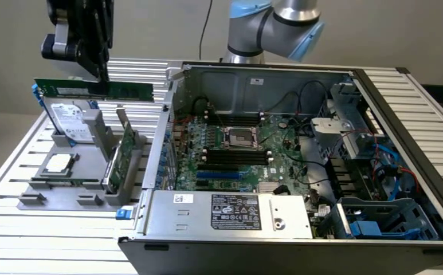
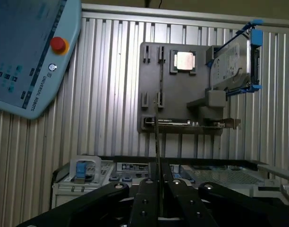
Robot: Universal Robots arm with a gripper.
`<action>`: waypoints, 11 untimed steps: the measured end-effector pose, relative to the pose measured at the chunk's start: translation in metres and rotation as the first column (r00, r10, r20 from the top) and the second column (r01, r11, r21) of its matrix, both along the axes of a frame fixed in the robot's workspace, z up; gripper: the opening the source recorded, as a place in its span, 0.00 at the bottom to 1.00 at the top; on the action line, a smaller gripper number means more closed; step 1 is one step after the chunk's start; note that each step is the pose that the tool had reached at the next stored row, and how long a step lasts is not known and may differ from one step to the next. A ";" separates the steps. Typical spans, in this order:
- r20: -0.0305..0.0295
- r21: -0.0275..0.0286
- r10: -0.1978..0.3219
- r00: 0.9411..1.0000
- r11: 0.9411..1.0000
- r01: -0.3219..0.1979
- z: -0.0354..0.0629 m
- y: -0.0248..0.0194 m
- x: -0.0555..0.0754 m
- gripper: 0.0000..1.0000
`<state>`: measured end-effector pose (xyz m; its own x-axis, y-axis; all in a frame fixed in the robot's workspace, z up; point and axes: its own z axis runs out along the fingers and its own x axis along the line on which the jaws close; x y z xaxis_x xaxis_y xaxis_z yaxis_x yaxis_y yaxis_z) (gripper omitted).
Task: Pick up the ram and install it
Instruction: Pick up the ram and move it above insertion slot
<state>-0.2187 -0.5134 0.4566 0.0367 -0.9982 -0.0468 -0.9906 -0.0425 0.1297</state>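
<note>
My gripper [image 1: 101, 73] hangs high at the exterior view's left, above the grey parts holder [image 1: 62, 196], shut on the ram [image 1: 91, 89]. The ram is a long, thin green stick held level in the air by its upper edge, clear of the holder. In the wrist view the ram [image 2: 157, 142] appears edge-on as a thin dark line running out from between my black fingers [image 2: 145, 198], which press on both of its sides. The open computer case [image 1: 298, 86] lies to the exterior view's right, and its motherboard's long black slots [image 1: 236, 153] are bare.
The holder carries an upright hard drive [image 1: 72, 120], a processor chip [image 1: 59, 163] and a taller green expansion card [image 1: 125, 152]. Cables and a blue drive cage [image 1: 381, 220] crowd the case's right side. A teach pendant [image 2: 26, 52] lies on the slatted table [image 2: 111, 71].
</note>
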 end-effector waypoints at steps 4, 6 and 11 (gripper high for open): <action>0.000 0.000 0.000 1.000 1.000 0.000 0.0000 0.0002 0.018 0.14; -0.001 0.000 0.000 1.000 1.000 0.000 0.0000 0.0004 0.027 0.14; -0.001 0.000 0.000 1.000 1.000 0.000 -0.0002 0.0010 0.050 0.14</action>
<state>-0.1686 -0.5123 0.4564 0.0365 -0.9982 -0.0471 -0.9904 -0.0424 0.1312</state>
